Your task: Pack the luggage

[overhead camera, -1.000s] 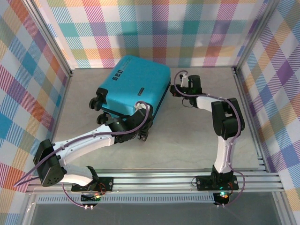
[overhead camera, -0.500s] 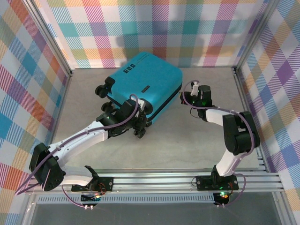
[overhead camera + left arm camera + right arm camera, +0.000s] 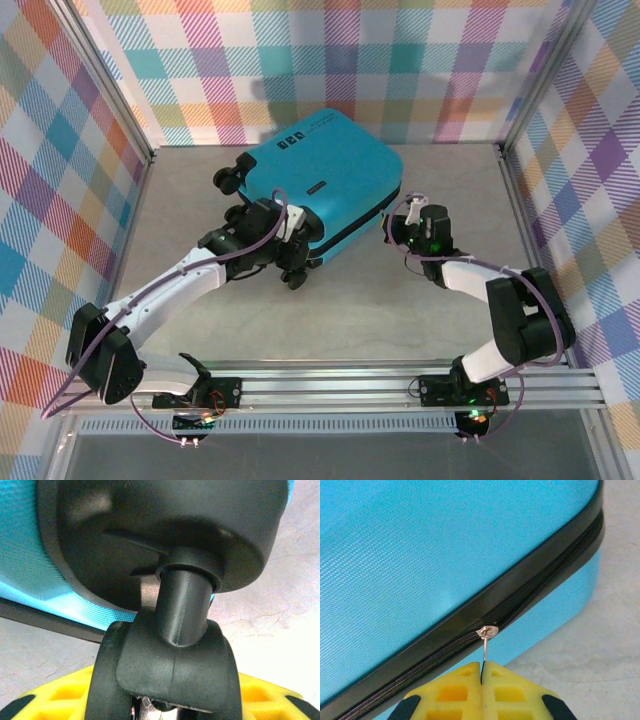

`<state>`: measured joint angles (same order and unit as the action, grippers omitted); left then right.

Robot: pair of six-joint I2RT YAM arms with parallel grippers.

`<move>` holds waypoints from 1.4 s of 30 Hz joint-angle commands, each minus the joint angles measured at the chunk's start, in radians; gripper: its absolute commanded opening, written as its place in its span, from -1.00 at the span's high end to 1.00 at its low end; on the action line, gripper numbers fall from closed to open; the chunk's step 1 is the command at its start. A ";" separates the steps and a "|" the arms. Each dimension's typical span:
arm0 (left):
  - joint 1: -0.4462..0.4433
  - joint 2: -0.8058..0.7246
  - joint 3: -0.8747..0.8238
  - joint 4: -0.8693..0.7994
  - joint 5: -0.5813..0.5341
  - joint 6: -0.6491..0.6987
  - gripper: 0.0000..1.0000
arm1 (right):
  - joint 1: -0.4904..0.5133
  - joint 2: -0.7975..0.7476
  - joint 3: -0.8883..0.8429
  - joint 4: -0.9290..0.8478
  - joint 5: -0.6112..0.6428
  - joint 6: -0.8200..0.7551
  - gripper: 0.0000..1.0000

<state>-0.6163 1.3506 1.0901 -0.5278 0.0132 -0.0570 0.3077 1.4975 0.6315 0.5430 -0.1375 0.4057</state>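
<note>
The thin silver zipper pull [image 3: 484, 647] is pinched by the tightly closed right gripper [image 3: 481, 669]. A black caster wheel [image 3: 165, 675] is clasped between the part-spread jaws of the left gripper [image 3: 161, 705]. The small turquoise hard-shell suitcase [image 3: 325, 180] is laid on the grey table [image 3: 400, 310], toward the back.

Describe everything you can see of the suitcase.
The luggage is a turquoise, textured hard shell with black wheels and a black zipper band, lying flat, halves together, on the grey table near the back wall. The left end effector clamps one caster wheel; the right end effector pinches the small metal zipper pull.
</note>
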 commanded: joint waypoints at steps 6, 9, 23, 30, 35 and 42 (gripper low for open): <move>0.279 0.173 0.085 0.054 -0.394 -0.214 0.45 | 0.144 -0.111 -0.078 -0.081 -0.038 -0.016 1.00; 0.310 0.197 0.117 0.045 -0.365 -0.205 0.22 | 0.182 -0.117 -0.080 -0.091 -0.027 -0.019 1.00; 0.303 0.088 0.123 -0.036 -0.278 -0.183 0.76 | 0.110 -0.097 -0.015 -0.134 -0.007 -0.058 0.99; 0.238 -0.022 0.025 -0.050 -0.240 -0.229 0.85 | 0.064 0.070 0.122 -0.082 -0.133 -0.059 0.45; 0.182 -0.110 -0.043 -0.070 -0.247 -0.279 0.86 | 0.033 0.225 0.171 0.067 -0.275 0.037 0.15; 0.151 -0.221 -0.106 -0.107 -0.246 -0.315 0.86 | 0.022 0.400 0.195 0.310 -0.382 0.184 -0.16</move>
<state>-0.4553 1.1641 1.0027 -0.6109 -0.2039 -0.3237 0.3374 1.8622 0.7910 0.6899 -0.4324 0.5060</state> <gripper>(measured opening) 0.081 0.575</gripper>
